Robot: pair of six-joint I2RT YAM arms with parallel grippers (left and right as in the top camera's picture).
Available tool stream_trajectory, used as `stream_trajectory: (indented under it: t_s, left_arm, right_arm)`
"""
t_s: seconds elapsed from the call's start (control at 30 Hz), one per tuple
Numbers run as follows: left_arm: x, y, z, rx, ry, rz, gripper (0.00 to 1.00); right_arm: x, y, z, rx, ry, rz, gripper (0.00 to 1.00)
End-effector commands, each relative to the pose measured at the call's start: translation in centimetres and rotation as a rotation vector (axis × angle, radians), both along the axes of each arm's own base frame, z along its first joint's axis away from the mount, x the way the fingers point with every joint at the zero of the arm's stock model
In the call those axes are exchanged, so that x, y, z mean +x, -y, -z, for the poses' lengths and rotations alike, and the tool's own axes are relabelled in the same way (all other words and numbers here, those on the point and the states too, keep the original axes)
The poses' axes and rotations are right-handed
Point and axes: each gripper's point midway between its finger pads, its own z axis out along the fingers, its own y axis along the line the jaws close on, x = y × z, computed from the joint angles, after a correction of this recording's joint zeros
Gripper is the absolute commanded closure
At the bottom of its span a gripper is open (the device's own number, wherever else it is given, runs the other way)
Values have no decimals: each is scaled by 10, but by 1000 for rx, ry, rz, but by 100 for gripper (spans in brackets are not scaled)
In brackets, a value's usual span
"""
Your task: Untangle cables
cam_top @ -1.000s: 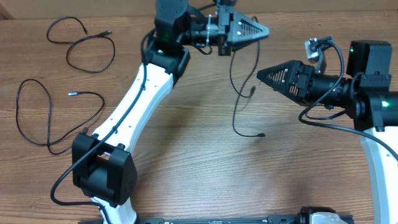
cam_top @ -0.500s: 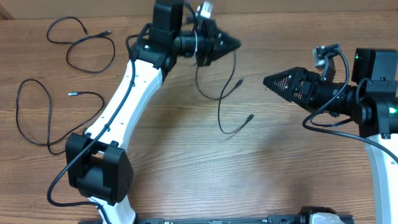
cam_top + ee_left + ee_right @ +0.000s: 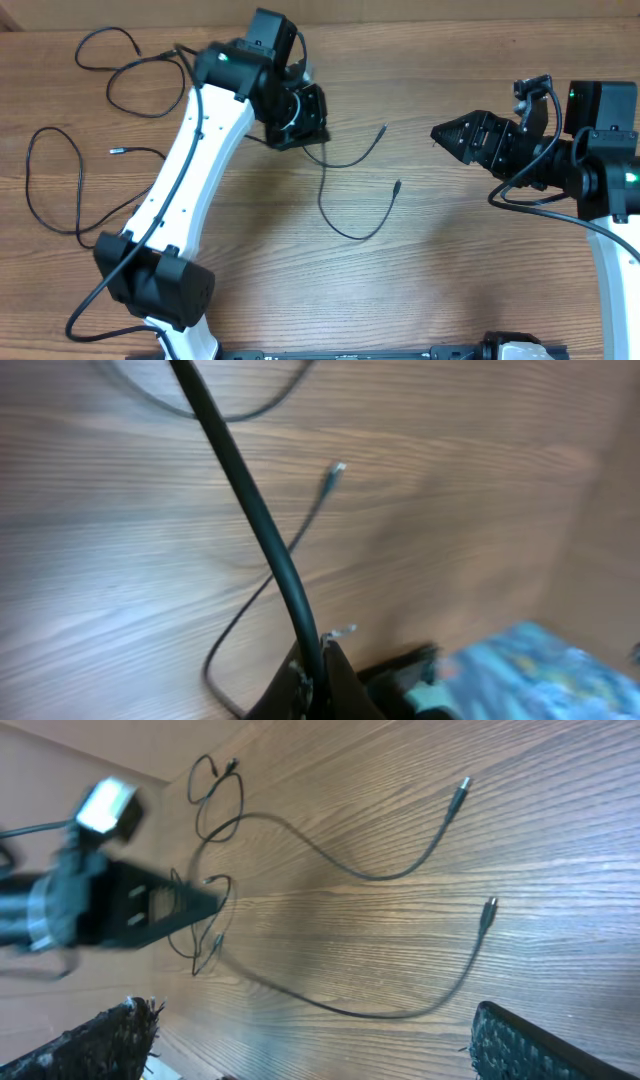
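Overhead view: the left gripper (image 3: 305,135) is pointing down at the desk (image 3: 450,270) with its tips pressed together, pinching the held cable (image 3: 350,236). That cable is trailing out to the right across the wood in two strands, both plug ends lying flat. The right gripper (image 3: 440,132) is hovering well apart from it, spread wide and holding nothing. From the right wrist both strands are lying out ahead of it. The left arm (image 3: 190,160) is stretching diagonally across the desk, sitting between the held cable and the two others. The top-left cable (image 3: 108,88) is looping right up close to its upper joint, and the left cable (image 3: 28,185) is curling just beside the white link.
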Motion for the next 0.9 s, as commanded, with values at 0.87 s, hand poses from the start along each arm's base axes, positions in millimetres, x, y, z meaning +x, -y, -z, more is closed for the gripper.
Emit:
stream_trajectory:
  t_s: [0.87]
  left_arm:
    - [-79,-104,-152,274,447,-166,96]
  right_arm:
    - [-6,8,10,-42,-61,27,0]
